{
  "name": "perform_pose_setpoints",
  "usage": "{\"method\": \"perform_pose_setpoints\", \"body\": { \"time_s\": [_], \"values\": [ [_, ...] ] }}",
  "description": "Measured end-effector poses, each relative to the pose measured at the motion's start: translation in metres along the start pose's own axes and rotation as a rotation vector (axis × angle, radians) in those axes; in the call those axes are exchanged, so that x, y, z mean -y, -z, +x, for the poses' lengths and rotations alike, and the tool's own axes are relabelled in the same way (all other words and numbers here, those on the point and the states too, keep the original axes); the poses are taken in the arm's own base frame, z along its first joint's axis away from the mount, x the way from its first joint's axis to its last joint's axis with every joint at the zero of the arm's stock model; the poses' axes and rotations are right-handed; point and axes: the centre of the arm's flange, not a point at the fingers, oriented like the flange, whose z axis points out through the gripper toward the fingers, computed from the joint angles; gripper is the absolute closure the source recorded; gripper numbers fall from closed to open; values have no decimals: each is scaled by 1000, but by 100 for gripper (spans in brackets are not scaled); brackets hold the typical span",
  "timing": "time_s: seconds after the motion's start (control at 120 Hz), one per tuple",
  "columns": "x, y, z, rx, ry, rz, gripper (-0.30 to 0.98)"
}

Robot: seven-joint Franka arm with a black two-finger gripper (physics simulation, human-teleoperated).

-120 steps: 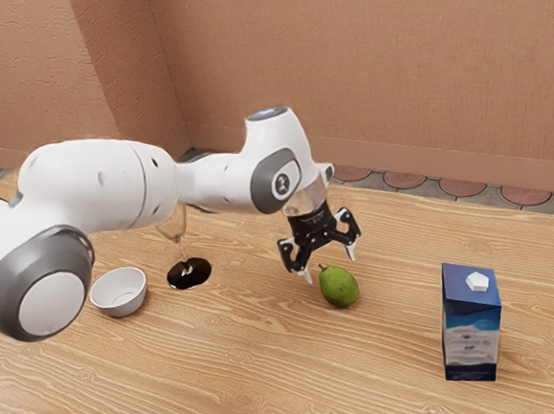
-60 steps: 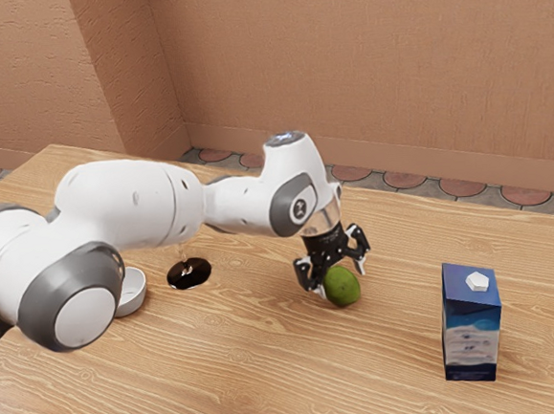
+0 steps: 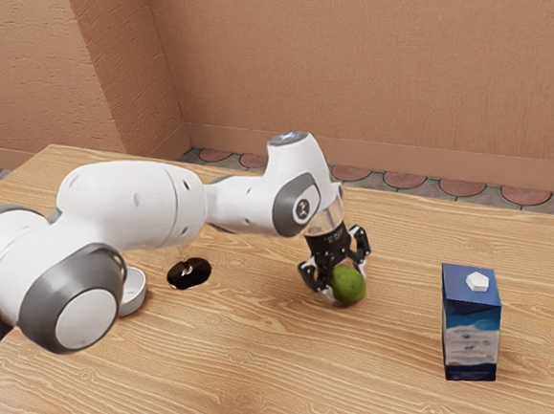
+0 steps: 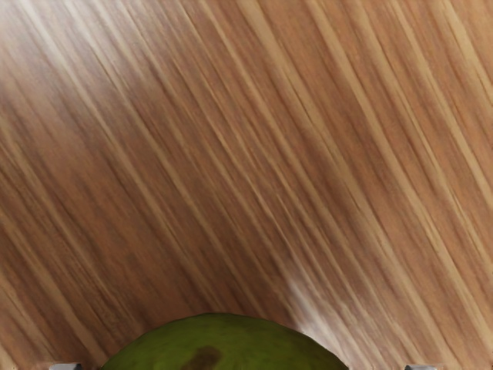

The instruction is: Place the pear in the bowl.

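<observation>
The green pear (image 3: 348,284) is sitting on the wooden table (image 3: 270,361), and compared with half a second ago it is lying slightly farther toward the exterior view's right, its outline looking rounder, as if it is rolling or turning a little under the claw. The black two-finger gripper (image 3: 345,278) is now reaching down around it, a touch farther toward that same side. Its fingers are standing wide, one to each side of the fruit; the wrist view is showing room between the pear's visible edge and the fingertips, so nothing appears to be held, though whether one finger is brushing the skin I cannot tell.

The white bowl (image 3: 133,293) is waiting well apart, toward the exterior view's left, partly hidden behind the arm (image 3: 128,204). The blue-and-white carton (image 3: 471,324) is standing upright on the pear's other side, where it is not moving.

For the task, the approach is probably ending and the grasp is coming next. The shifting pear is suggesting a need to centre before closing; squeezing off-centre could be sending it rolling.
</observation>
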Motion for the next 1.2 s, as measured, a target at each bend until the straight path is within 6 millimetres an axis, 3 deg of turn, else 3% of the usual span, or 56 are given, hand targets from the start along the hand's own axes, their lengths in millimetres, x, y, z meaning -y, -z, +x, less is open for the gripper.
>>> {"method": "perform_pose_setpoints", "body": {
  "time_s": [0.2, 0.3, 0.383, 0.483, 0.742, 0.967, 1.2],
  "values": [
    [0, 10, 1, 3, 15, -3, 30],
    [-1, 31, 2, 4, 23, -11, 35],
    [5, 64, 2, 4, 33, -21, 40],
    [30, 102, 1, 11, 57, -15, 44],
    [109, 156, -2, 47, 122, 6, 46],
    [180, 185, 15, 61, 193, 4, 39],
    [229, 193, 61, 35, 278, 17, 35]
  ]
}}
